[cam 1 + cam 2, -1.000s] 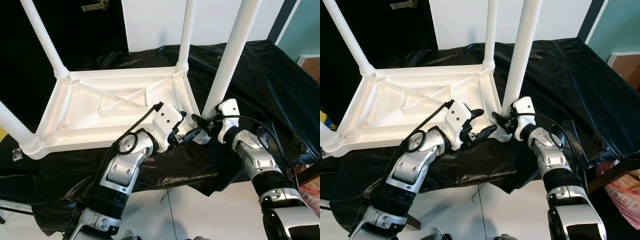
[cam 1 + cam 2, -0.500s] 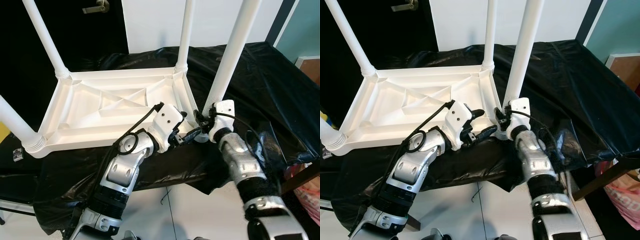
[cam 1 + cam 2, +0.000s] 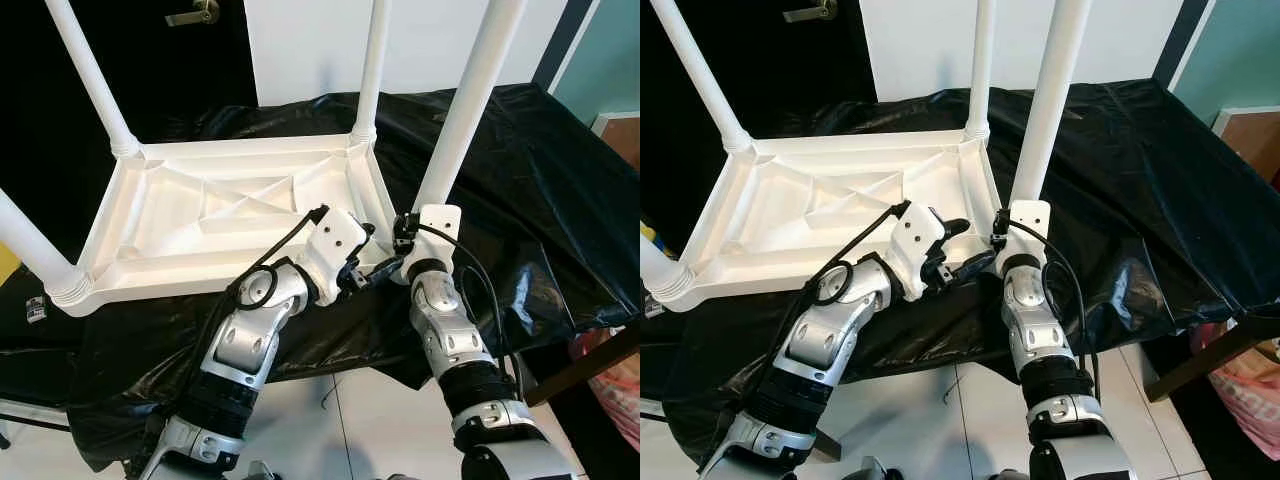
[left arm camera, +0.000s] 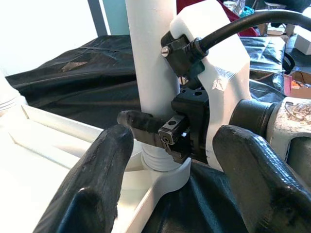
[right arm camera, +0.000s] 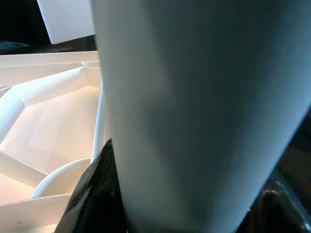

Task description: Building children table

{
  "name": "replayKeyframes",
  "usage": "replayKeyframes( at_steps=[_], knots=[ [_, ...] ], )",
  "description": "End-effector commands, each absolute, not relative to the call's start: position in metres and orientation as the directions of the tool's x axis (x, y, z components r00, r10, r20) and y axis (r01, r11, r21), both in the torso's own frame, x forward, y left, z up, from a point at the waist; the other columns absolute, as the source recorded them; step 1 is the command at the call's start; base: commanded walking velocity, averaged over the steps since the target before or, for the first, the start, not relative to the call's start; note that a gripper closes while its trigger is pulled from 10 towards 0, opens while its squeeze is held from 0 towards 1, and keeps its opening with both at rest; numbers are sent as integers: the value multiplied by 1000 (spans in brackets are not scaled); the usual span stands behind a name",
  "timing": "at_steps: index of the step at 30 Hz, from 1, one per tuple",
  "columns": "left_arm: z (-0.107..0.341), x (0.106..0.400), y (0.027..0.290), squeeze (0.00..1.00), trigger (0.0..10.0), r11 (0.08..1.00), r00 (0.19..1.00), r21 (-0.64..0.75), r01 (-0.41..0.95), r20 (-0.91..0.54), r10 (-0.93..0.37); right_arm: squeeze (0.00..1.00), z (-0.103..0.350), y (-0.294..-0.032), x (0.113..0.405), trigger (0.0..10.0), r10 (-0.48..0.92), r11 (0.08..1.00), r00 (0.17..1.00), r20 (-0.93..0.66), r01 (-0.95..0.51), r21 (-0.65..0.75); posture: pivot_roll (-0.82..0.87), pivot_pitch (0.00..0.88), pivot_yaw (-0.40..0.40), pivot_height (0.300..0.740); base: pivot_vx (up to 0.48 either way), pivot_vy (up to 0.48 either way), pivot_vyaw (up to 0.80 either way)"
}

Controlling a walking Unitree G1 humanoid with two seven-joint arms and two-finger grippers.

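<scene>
now | right claw (image 4: 146,127) clamps table leg (image 3: 462,105) | left claw (image 4: 180,194) agape beside

Bright, even room light keeps the head views sharp, sheen glinting off the black plastic sheet (image 3: 520,170), while the right wrist view sits blurred and shadowed.

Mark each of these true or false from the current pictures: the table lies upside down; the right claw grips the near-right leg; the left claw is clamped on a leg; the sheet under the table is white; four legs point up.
1. The table lies upside down: true.
2. The right claw grips the near-right leg: true, low down by its socket.
3. The left claw is clamped on a leg: false, it is open beside the corner, holding nothing.
4. The sheet under the table is white: false, it is black.
5. Four legs point up: true.
</scene>
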State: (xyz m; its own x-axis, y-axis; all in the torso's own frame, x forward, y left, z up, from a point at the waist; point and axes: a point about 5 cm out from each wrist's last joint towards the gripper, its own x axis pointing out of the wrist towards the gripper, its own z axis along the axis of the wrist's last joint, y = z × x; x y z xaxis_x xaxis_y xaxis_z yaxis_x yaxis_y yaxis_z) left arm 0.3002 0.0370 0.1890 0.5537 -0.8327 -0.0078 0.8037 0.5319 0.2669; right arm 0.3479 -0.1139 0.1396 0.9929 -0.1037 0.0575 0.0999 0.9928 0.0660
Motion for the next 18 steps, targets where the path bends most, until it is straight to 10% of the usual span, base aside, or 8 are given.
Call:
replayKeyframes(
  at_steps=[1, 7, 8, 18],
  knots=[
    [187, 301, 35, 0, 10000, 557, 581, 276, 783, -7, -814, 0, 122, -115, 344, 10000, -115, 991, 993, -33, 117, 70, -26, 36, 1, 740, 0, 0, 0],
    [188, 302, 35, 0, 10000, 558, 582, 279, 782, -3, -814, 0, 126, -115, 342, 10000, -89, 994, 996, 8, 89, 71, -28, 29, 0, 740, 0, 0, 0],
    [188, 302, 35, 0, 10000, 557, 581, 281, 782, -3, -814, 1000, 129, -115, 341, 10000, -74, 994, 997, 37, 71, 84, -27, 27, 0, 740, 0, 0, 0],
    [189, 302, 35, 0, 10000, 558, 582, 281, 781, -3, -814, 1000, 134, -125, 340, 10000, 38, 998, 995, 97, -43, 48, -28, 35, 4, 740, 0, 0, 0]
  ],
)
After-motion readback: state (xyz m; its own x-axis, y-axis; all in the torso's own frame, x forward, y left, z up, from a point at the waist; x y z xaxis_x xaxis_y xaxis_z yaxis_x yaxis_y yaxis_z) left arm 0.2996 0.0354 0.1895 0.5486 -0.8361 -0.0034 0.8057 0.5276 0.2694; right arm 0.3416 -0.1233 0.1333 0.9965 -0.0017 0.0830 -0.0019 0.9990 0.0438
